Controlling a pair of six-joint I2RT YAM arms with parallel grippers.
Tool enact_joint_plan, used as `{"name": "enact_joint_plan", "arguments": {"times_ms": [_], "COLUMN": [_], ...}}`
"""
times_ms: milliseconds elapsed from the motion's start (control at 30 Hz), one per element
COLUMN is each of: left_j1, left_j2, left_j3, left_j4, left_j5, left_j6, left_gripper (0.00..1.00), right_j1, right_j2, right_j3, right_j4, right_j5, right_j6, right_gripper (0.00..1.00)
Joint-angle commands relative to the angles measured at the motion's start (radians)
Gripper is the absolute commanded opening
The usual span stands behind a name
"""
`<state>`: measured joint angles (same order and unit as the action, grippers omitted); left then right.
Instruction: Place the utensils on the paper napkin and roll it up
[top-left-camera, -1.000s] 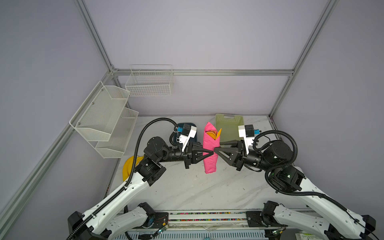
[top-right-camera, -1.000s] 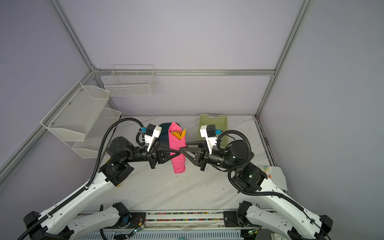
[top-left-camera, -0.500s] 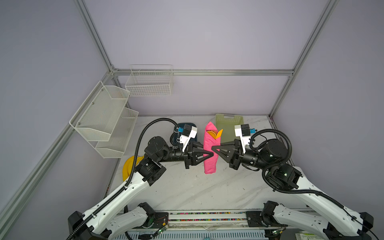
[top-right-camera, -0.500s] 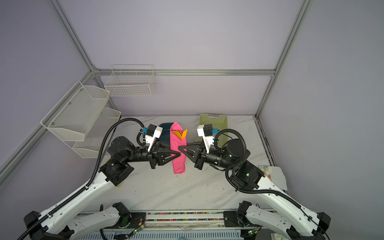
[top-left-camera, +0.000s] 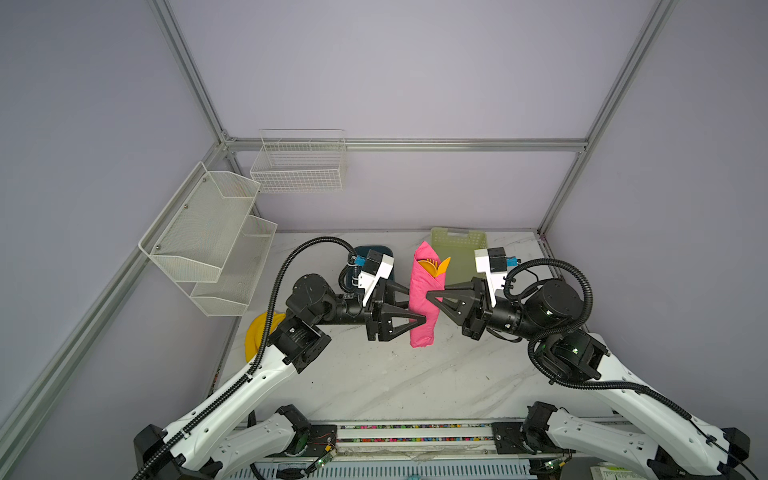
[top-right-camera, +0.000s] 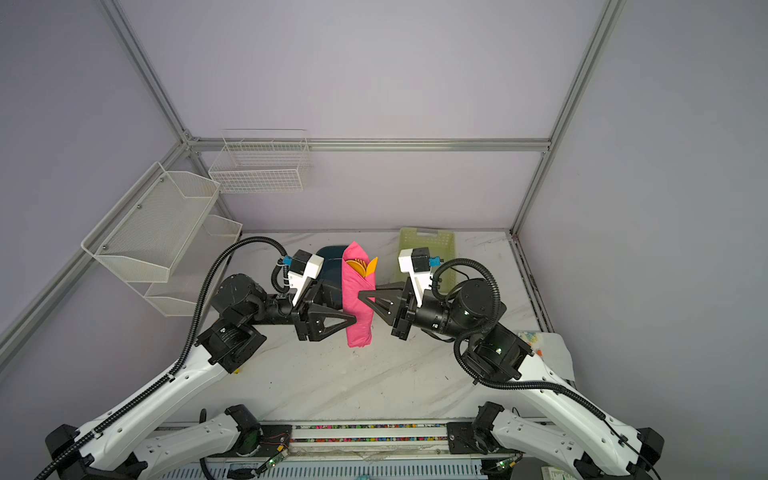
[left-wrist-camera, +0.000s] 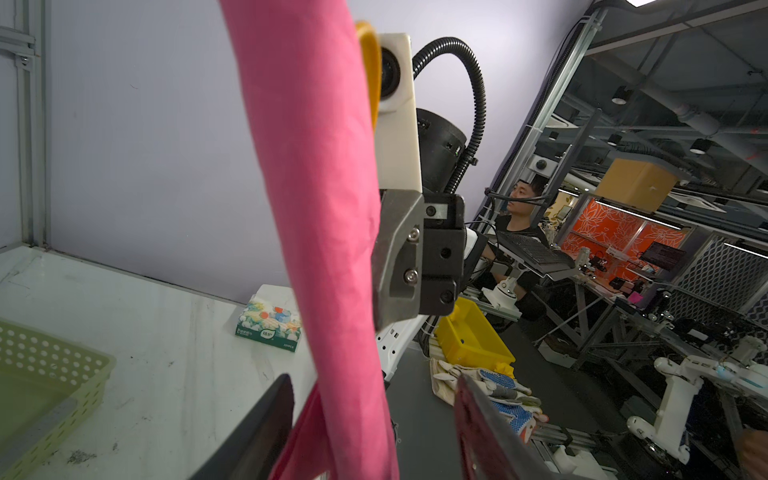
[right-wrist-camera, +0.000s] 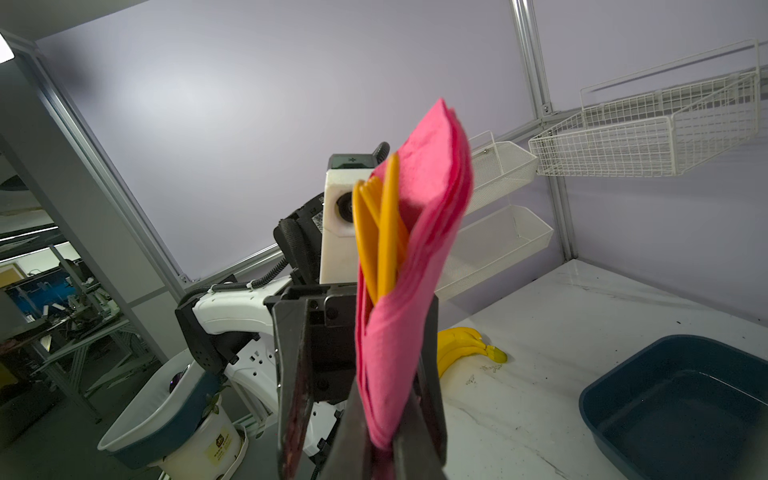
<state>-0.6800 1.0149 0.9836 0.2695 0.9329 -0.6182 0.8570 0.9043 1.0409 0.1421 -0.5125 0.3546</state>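
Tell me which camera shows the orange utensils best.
Right wrist view: the utensils are close up, orange tips poking out of the rolled paper napkin. Both top views show them small at the roll's open end; the left wrist view catches only an orange sliver.

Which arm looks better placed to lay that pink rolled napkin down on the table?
Probably the right. The right claw is shut on the rolled pink paper napkin holding the slim orange plastic utensils. The left claw stands open around the roll, gripping nothing.
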Motion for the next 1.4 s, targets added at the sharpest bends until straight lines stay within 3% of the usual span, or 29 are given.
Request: {"name": "enact_joint_plan", "arguments": {"times_ms": [0, 267, 733, 867, 933, 1000, 1367], "left_j1": [-0.026, -0.034, -0.035, -0.034, -0.035, -0.035, -0.034], "left_j2": [0.024, -0.008, -0.059, -0.07, -0.075, -0.078, -0.076], "left_j3": [0.046, 0.015, 0.009, 0.026, 0.03, 0.03, 0.03], "left_j4": [0.045, 0.068, -0.036, -0.116, -0.132, -0.136, -0.174], "left_j5": [0.05, 0.048, 0.0, -0.07, -0.098, -0.117, -0.174], "left_j6": [-0.015, -0.017, 0.045, 0.106, 0.125, 0.135, 0.158], "left_gripper": [0.62, 0.53, 0.19, 0.11, 0.1, 0.09, 0.08], "right_j1": [-0.005, -0.004, -0.005, -0.005, -0.005, -0.005, -0.005], "right_j2": [-0.001, -0.018, -0.024, -0.02, -0.023, -0.032, -0.034], "right_j3": [0.02, 0.026, 0.023, 0.023, 0.021, 0.017, 0.014], "right_j4": [0.053, -0.017, -0.045, -0.05, -0.065, -0.081, -0.096], "right_j5": [-0.015, 0.037, 0.032, -0.006, 0.005, 0.027, 0.072], "right_j6": [0.006, -0.019, -0.014, 0.009, 0.013, 0.014, 0.032], "right_gripper": [0.0, 0.0, 0.0, 0.1, 0.25, 0.32, 0.35]}}
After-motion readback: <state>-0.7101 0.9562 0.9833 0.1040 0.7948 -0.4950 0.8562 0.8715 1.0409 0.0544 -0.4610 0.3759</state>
